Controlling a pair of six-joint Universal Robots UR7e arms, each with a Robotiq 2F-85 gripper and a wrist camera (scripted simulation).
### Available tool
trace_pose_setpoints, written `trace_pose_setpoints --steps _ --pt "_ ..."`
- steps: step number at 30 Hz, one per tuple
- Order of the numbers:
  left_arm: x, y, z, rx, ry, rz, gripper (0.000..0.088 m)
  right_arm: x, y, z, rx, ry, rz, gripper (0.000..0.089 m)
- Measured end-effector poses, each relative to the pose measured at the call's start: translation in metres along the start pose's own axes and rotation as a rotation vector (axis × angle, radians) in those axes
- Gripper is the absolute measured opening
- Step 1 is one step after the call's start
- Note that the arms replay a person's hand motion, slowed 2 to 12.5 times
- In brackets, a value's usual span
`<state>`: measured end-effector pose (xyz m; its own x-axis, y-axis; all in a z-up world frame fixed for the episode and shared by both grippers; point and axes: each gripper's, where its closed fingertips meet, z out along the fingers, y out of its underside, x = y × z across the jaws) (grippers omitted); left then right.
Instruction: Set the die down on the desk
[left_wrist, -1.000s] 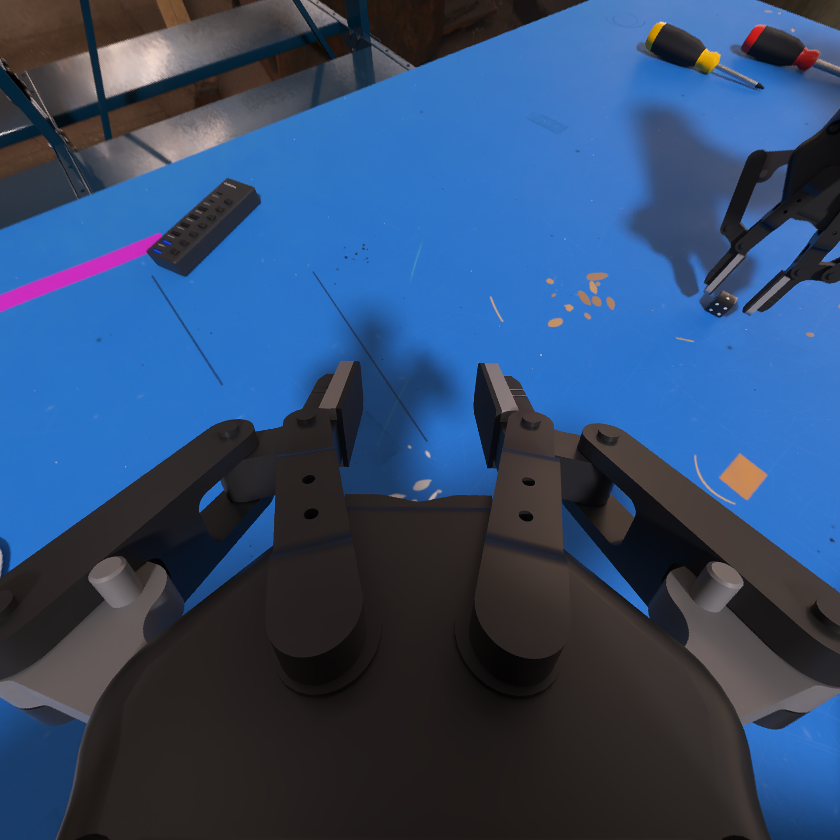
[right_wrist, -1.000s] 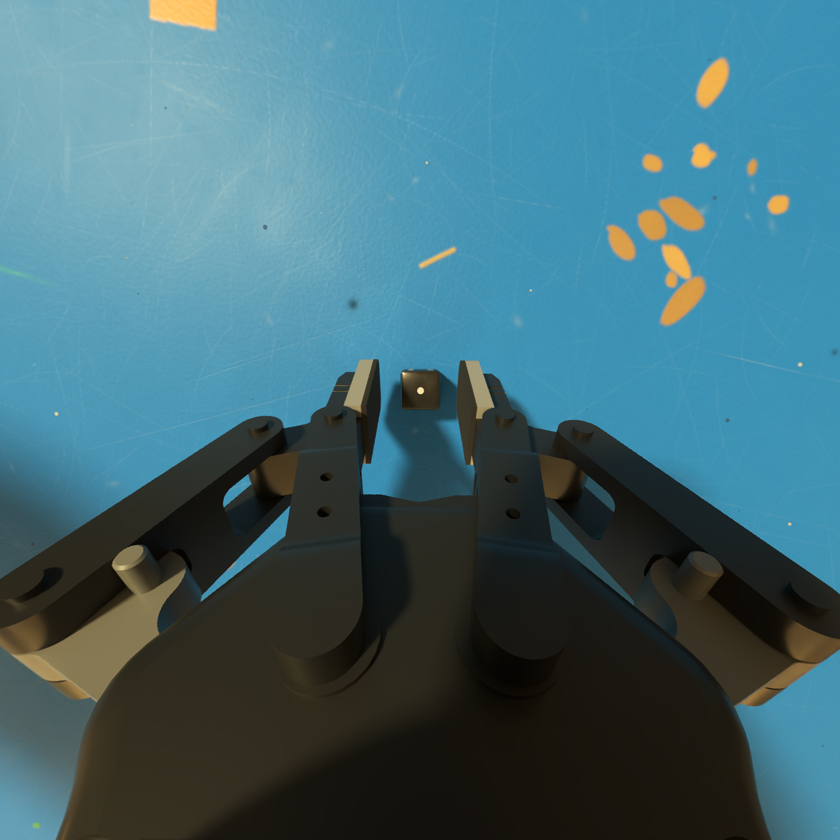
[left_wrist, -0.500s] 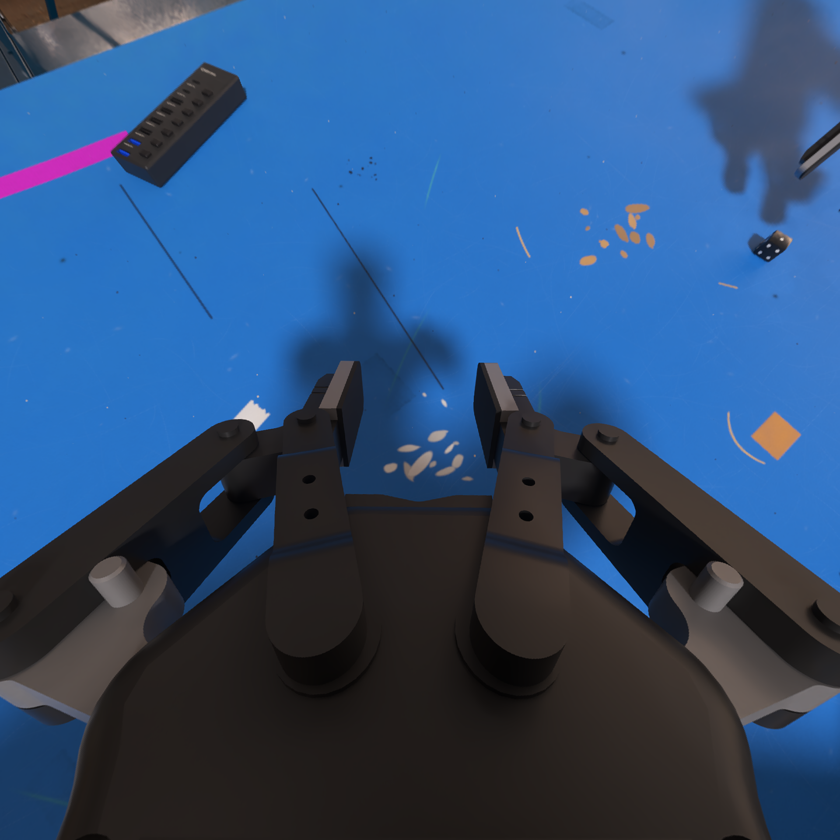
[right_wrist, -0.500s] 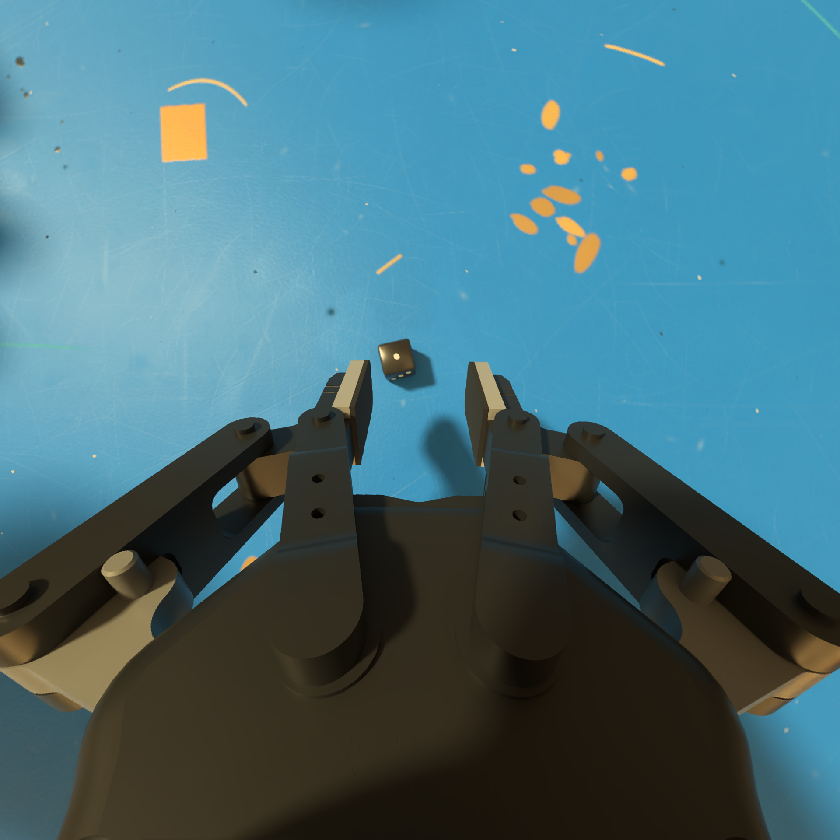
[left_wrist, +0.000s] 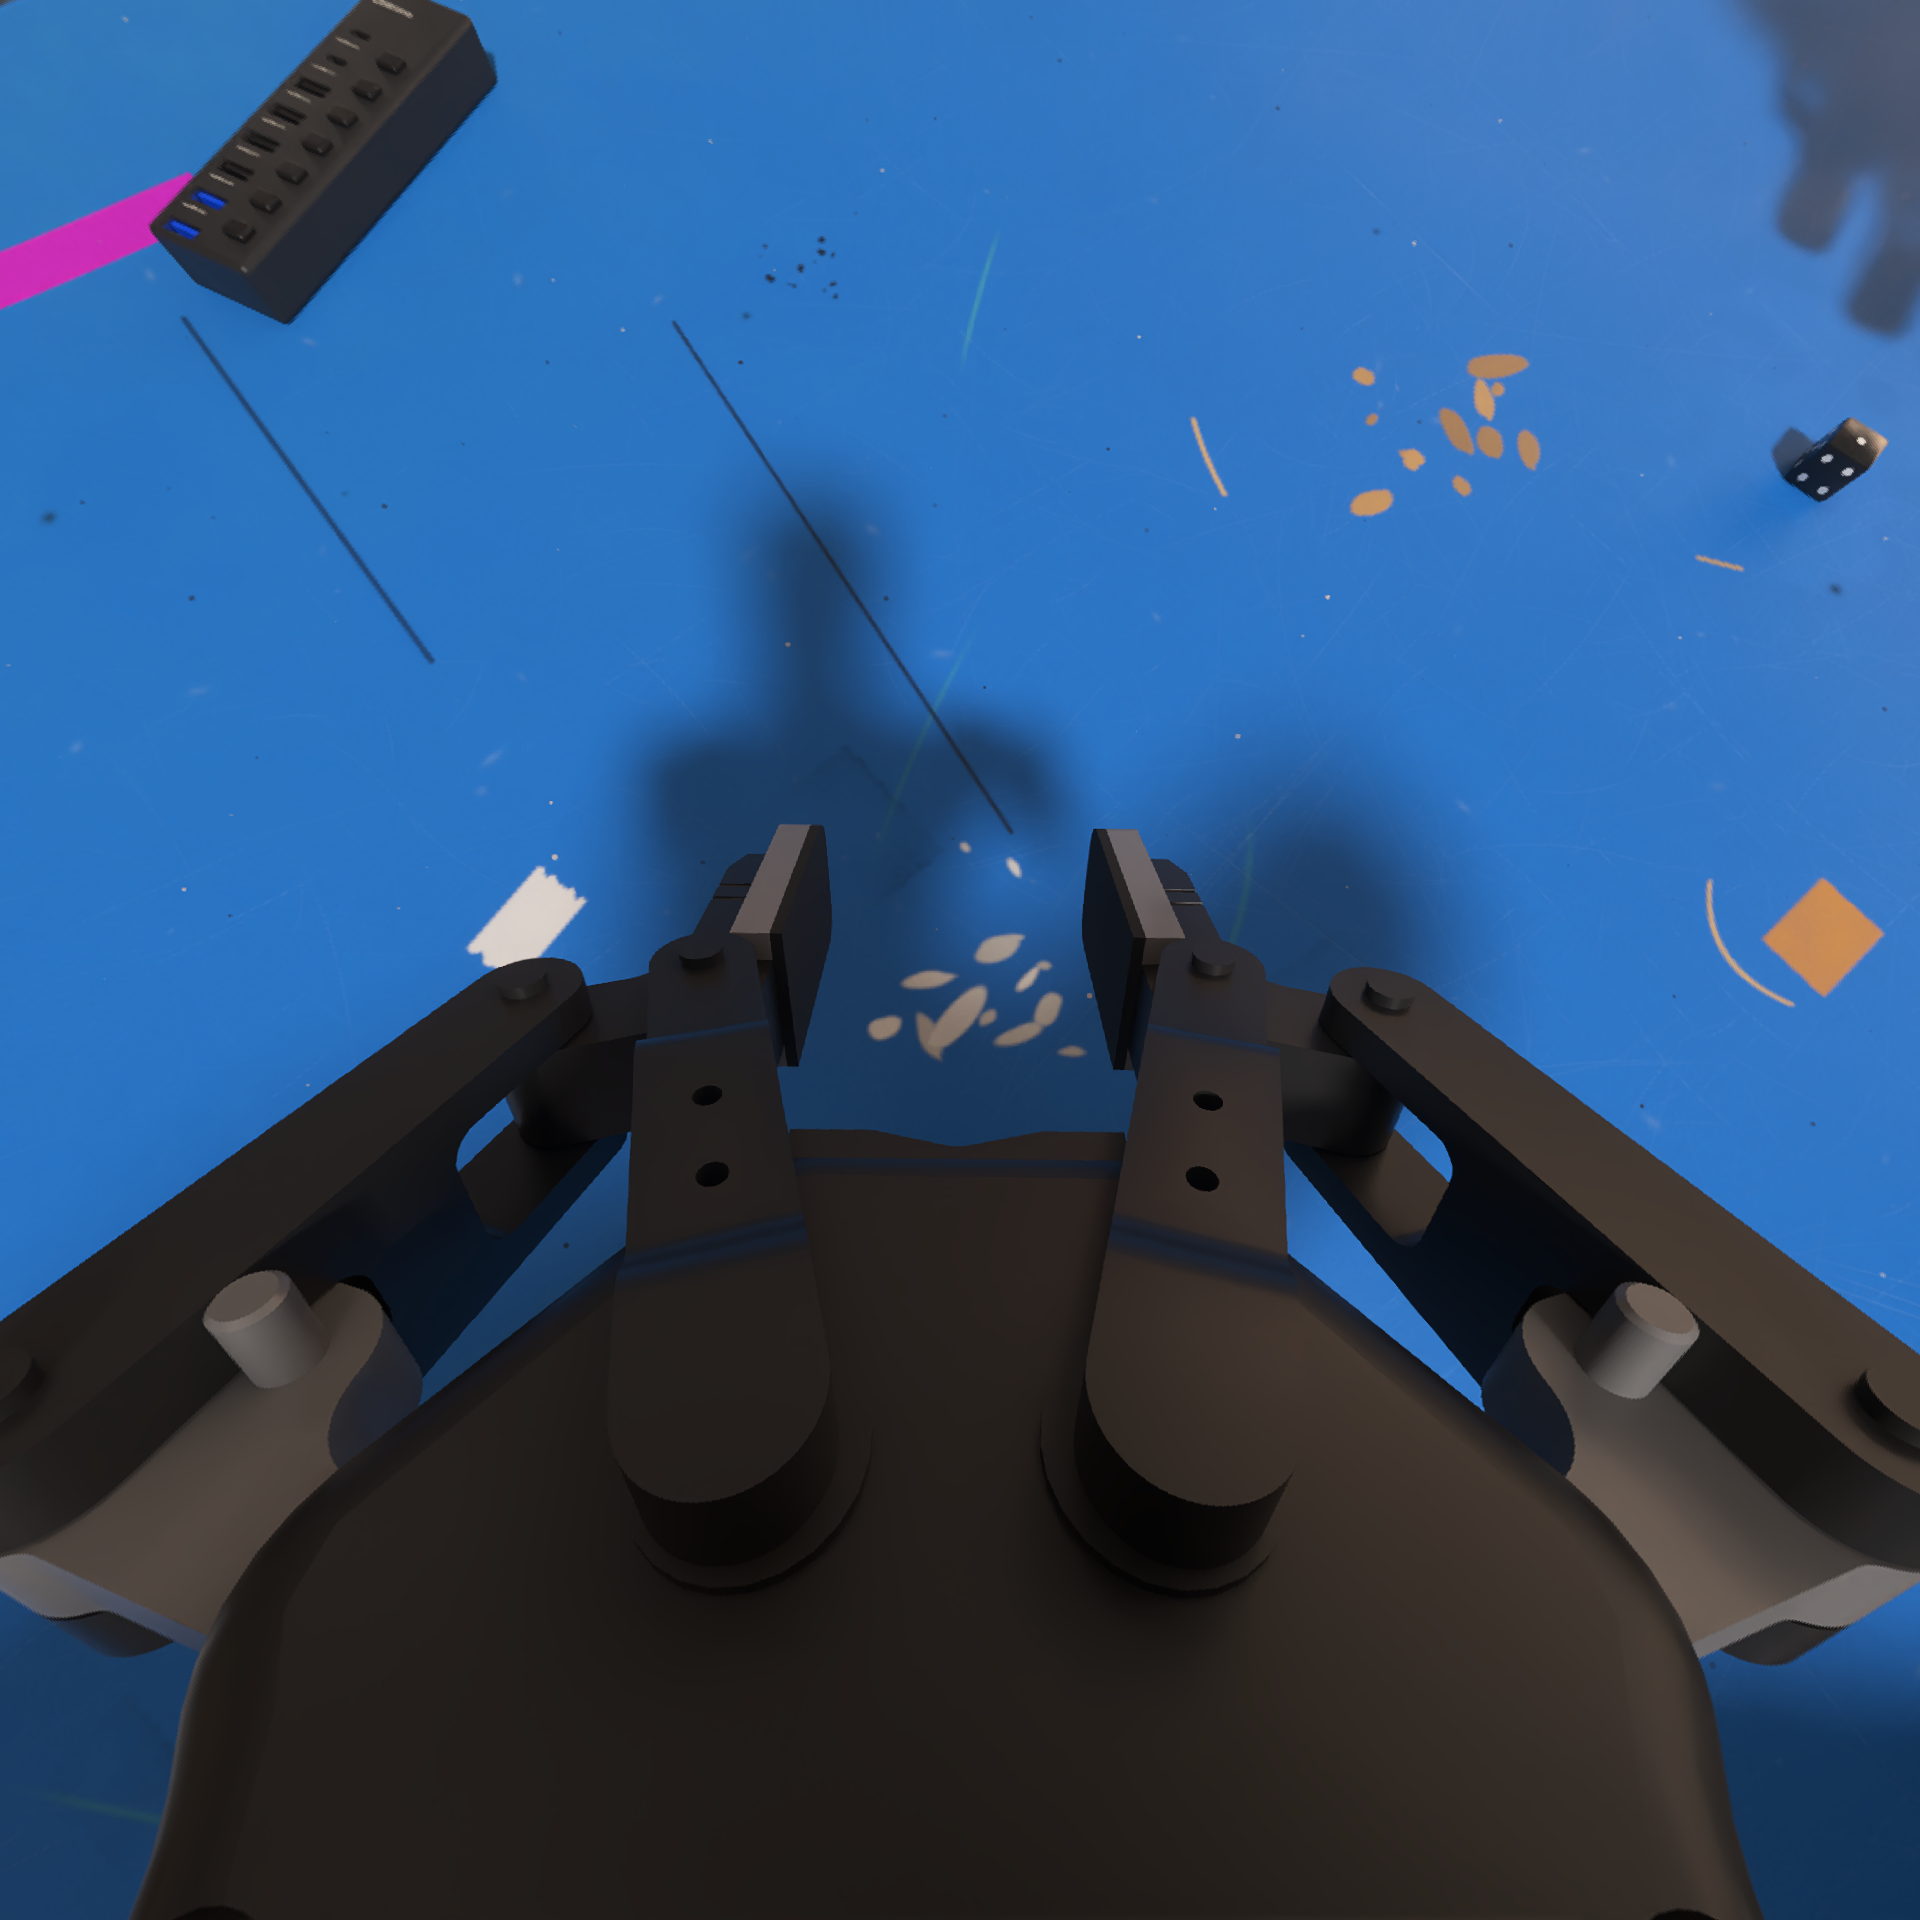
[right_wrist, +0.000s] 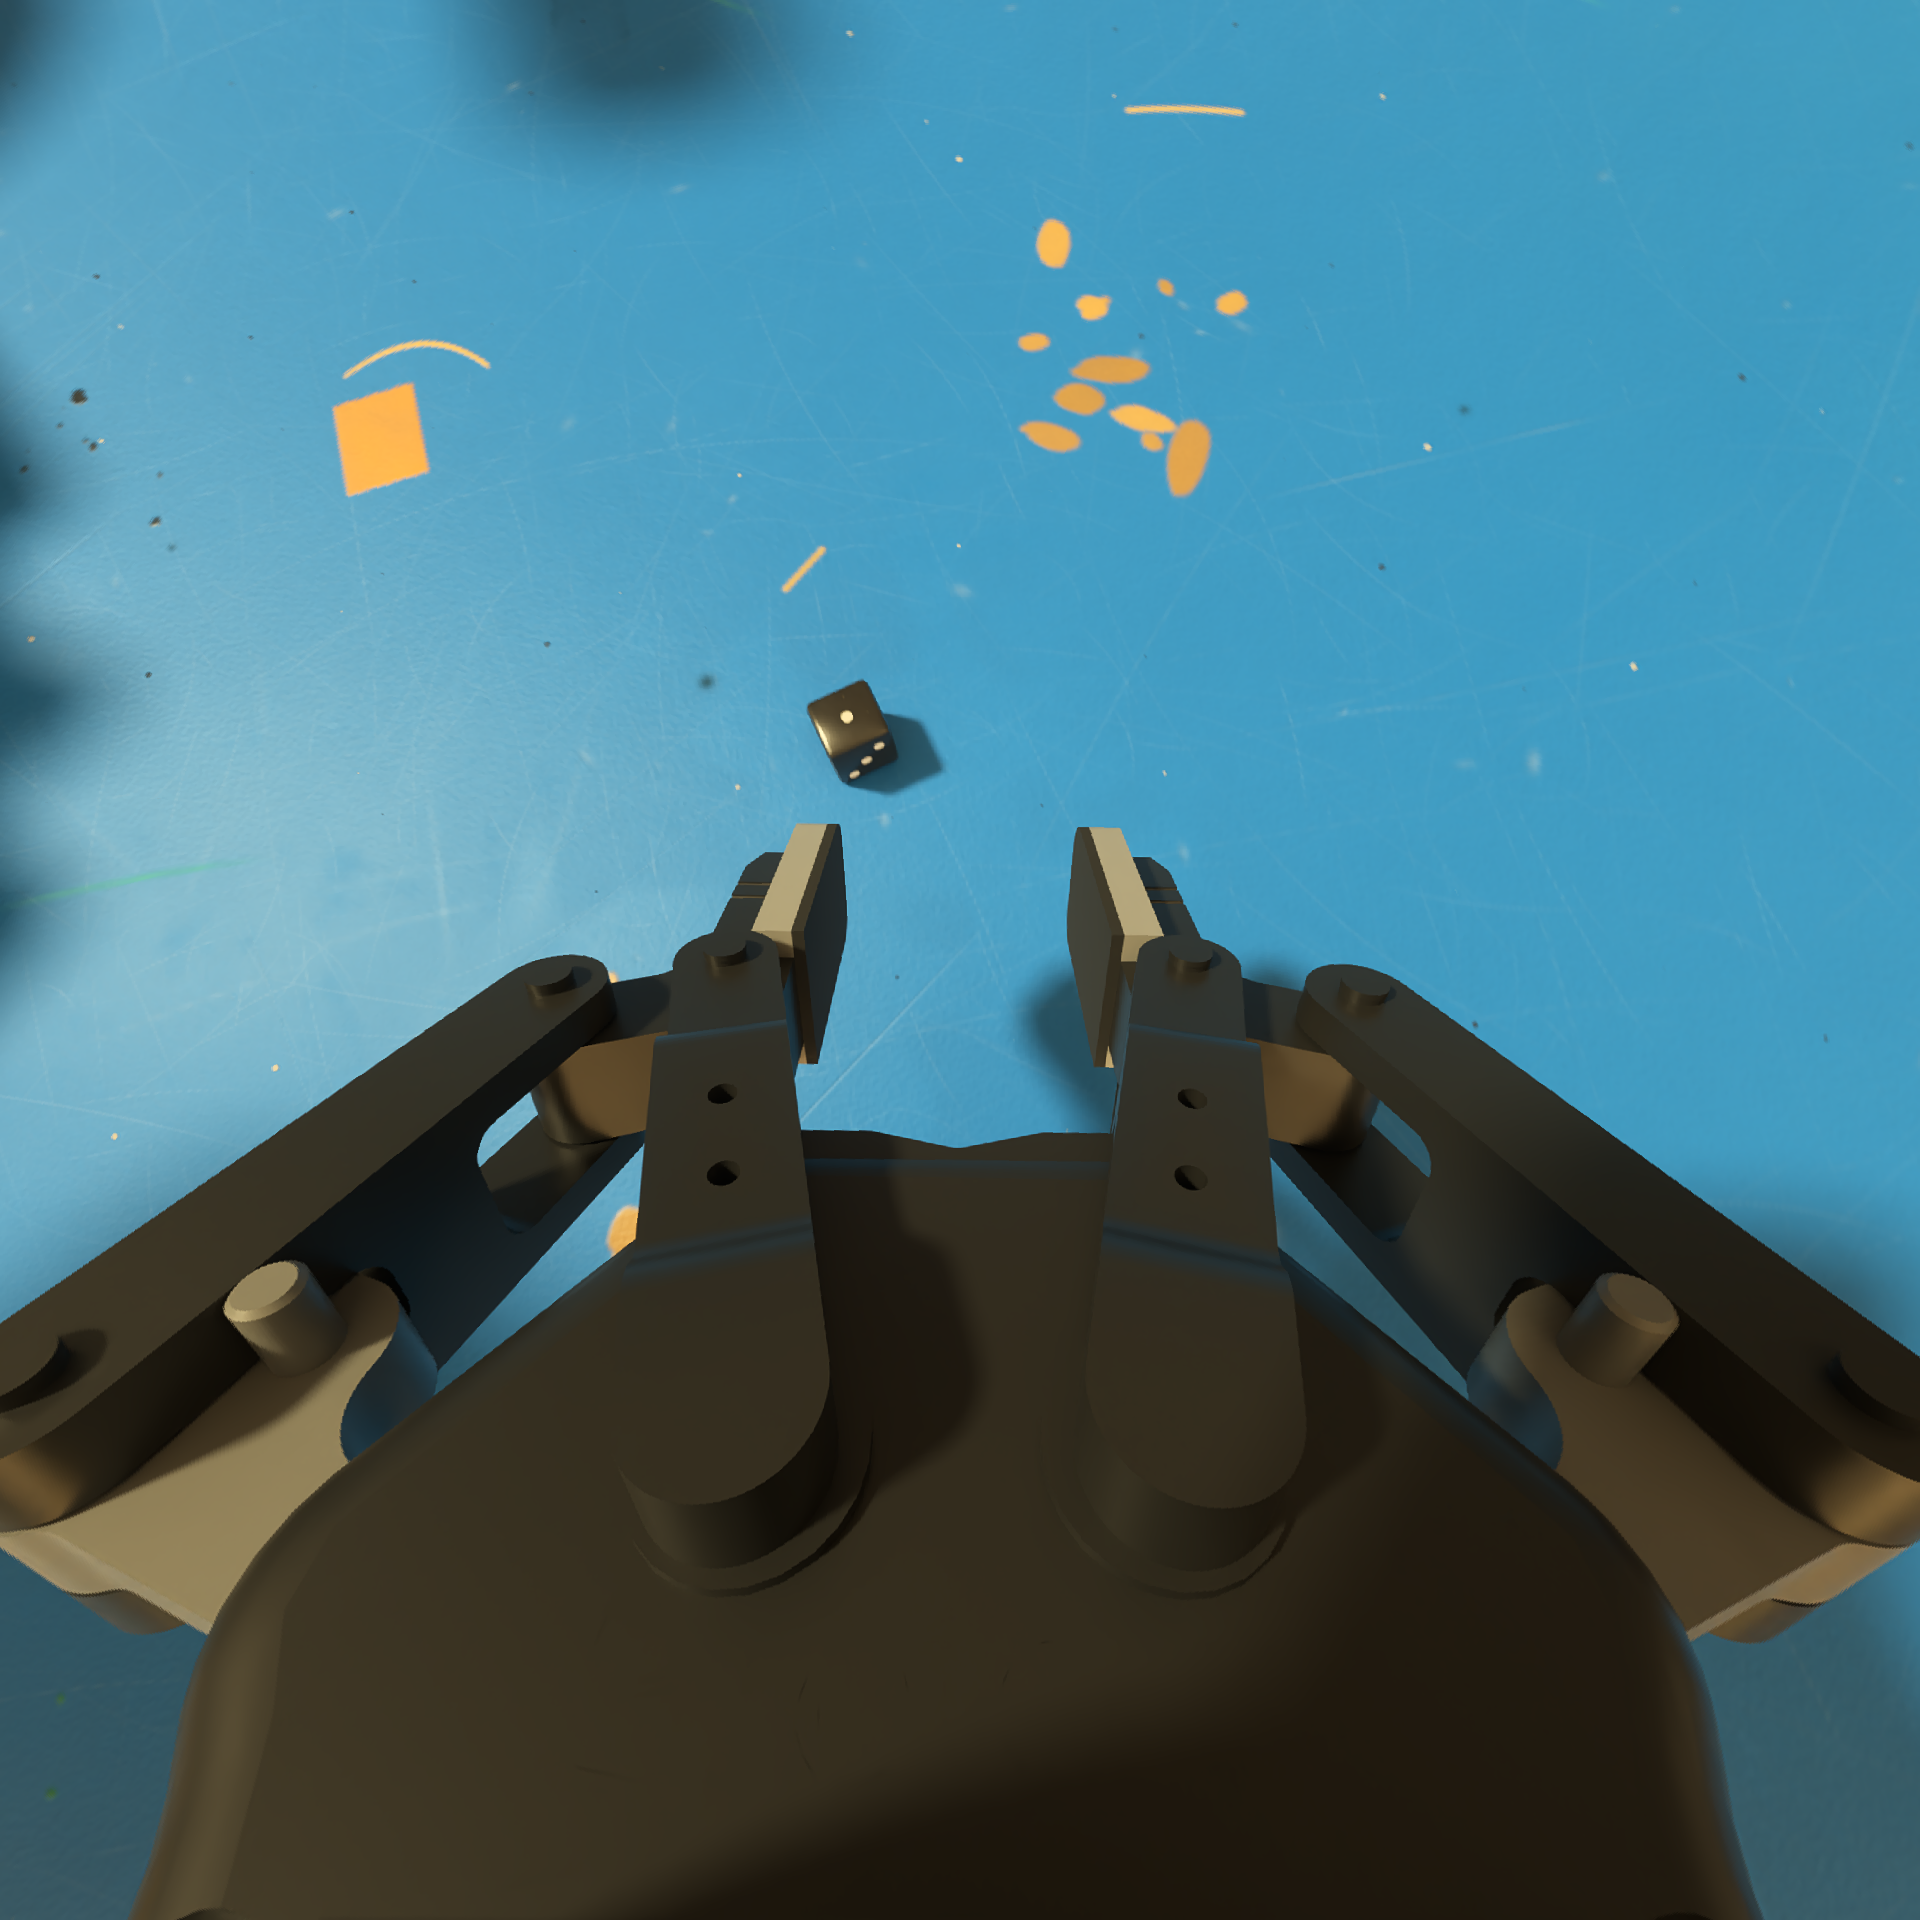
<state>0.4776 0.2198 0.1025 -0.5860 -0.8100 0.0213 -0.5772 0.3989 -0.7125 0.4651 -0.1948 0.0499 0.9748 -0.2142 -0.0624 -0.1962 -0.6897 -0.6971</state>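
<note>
We count one die (right_wrist: 852, 730), black with pale pips, resting on the blue desk (right_wrist: 1558, 727) with its own small shadow beside it; one pip faces up and three show on the side nearest the right wrist camera. It lies free, just ahead of the right gripper (right_wrist: 956, 914) and a little toward its left finger, touching neither pad. In the left wrist view the same die (left_wrist: 1831, 459) sits far off at the right edge, well apart from the left gripper (left_wrist: 956, 935).

We count two grippers, each with two fingers. Our right gripper hangs above the desk, angled down at it, its jaws spread wide and holding nothing. Our left gripper is posed the same way over a cluster of pale flecks (left_wrist: 971, 1008), jaws likewise parted and empty.

Elsewhere we see one black multi-port hub (left_wrist: 322, 156), a long box with rows of sockets and two blue ones at its near end, lying at the tip of one magenta strip (left_wrist: 83, 244). One white scrap (left_wrist: 525, 916) lies near the left finger. One orange square patch (right_wrist: 380, 437) and one scatter of orange oval spots (right_wrist: 1117, 374) mark the surface.

The desk looks smooth yet finely scratched and speckled. The gripper links are dark matte, with grey cylindrical pins and flat rectangular pads (right_wrist: 805, 883)
</note>
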Motion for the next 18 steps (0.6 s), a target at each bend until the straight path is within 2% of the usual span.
trace_pose_setpoints --steps 5,11,18 --pt "0.004 0.004 0.004 -0.011 0.023 0.006 0.0444 0.002 0.01 -0.007 0.01 0.029 0.043 0.0392" --pt "0.014 0.003 0.008 0.007 0.093 -0.006 0.0442 0.003 0.02 -0.009 0.056 0.044 0.107 0.0382" --pt "0.012 0.009 0.014 -0.026 0.094 -0.027 0.044 0.003 0.031 -0.007 0.072 0.049 0.149 0.038"
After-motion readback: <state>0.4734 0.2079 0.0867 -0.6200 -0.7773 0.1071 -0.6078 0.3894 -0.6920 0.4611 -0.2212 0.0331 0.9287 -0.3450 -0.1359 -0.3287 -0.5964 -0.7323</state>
